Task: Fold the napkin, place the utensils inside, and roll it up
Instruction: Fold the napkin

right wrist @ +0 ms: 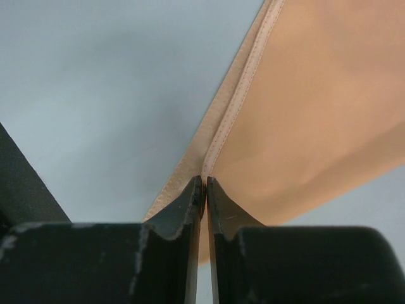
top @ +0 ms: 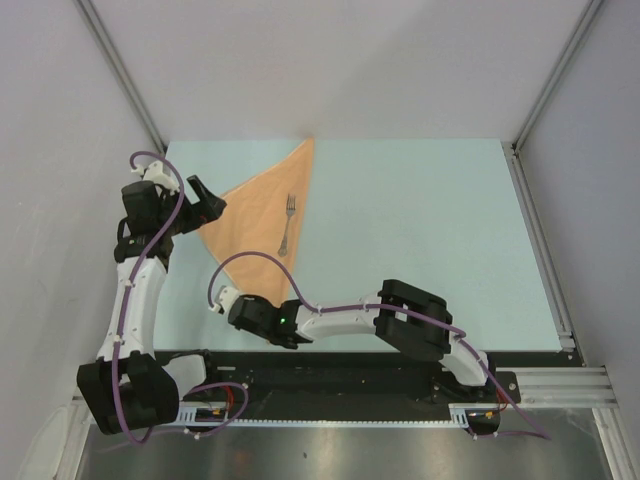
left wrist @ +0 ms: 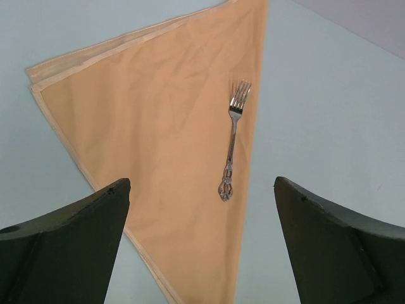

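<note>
The peach-orange napkin (top: 258,215) lies folded into a triangle on the pale blue table, one tip at the far edge. The small silver fork (top: 288,225) lies on it near its right edge, tines toward the back. In the left wrist view the fork shows in full and the napkin (left wrist: 158,126) only in part. My left gripper (top: 205,200) is open and empty at the napkin's left corner, held above the cloth (left wrist: 201,182). My right gripper (right wrist: 204,180) is shut on the napkin's hemmed edge (right wrist: 316,95) near its near corner. In the top view its wrist (top: 258,315) hides the fingertips.
Grey walls close in the table (top: 420,230) at the back and on both sides. A metal rail (top: 540,250) runs along the right edge. The black mounting bar (top: 340,375) lies along the near edge. The right arm's purple cable (top: 250,257) loops over the napkin.
</note>
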Controlling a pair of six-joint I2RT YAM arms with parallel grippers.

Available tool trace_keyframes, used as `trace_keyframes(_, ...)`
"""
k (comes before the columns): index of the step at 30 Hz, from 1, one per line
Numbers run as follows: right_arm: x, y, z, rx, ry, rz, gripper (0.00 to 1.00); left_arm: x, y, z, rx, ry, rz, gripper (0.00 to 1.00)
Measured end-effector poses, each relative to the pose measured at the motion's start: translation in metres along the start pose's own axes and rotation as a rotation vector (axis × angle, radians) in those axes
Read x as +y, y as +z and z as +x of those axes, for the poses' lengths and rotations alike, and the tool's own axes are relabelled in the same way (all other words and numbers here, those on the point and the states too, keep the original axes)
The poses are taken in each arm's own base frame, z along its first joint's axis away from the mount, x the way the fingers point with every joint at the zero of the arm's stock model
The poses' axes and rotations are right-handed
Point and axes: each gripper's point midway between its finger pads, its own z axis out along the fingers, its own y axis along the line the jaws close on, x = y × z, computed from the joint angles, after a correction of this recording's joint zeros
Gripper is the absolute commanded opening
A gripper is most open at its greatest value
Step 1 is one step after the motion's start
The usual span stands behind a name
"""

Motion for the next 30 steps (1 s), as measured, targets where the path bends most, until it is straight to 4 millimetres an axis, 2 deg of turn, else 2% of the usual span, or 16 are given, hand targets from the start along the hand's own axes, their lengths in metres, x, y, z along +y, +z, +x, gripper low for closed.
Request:
trace_keyframes(15,0.005,0.008,-0.02,-0.026,0.012,-0.006,0.11,0.0,0.0,0.0,0.0,-0.001,-0.001,1.0)
trace_keyframes(17,0.005,0.008,-0.018,-0.018,0.009,-0.007,0.18,0.0,0.0,0.0,0.0,-0.001,0.0,1.0)
trace_keyframes(18,0.005,0.008,-0.017,-0.014,0.009,-0.008,0.28,0.0,0.0,0.0,0.0,-0.001,0.0,1.0)
trace_keyframes(21,0.008,0.008,-0.015,-0.006,0.016,-0.028,0.36,0.0,0.0,0.0,0.0,-0.001,0.002,1.0)
trace_keyframes(24,0.014,0.007,-0.014,-0.008,0.023,-0.07,0.52,0.0,0.0,0.0,0.001,-0.001,0.005,1.0)
trace_keyframes(25,0.016,0.004,-0.013,-0.01,0.03,-0.09,0.53,-0.001,0.0,0.0,0.001,-0.001,0.006,1.0)
trace_keyframes(28,0.019,-0.015,-0.011,-0.016,0.047,-0.166,0.61,-0.001,0.0,0.0,0.001,-0.002,0.006,1.0)
trace_keyframes(30,0.017,-0.034,-0.016,-0.047,0.061,-0.215,0.68,-0.001,0.0,0.0,0.002,-0.002,0.008,1.0)
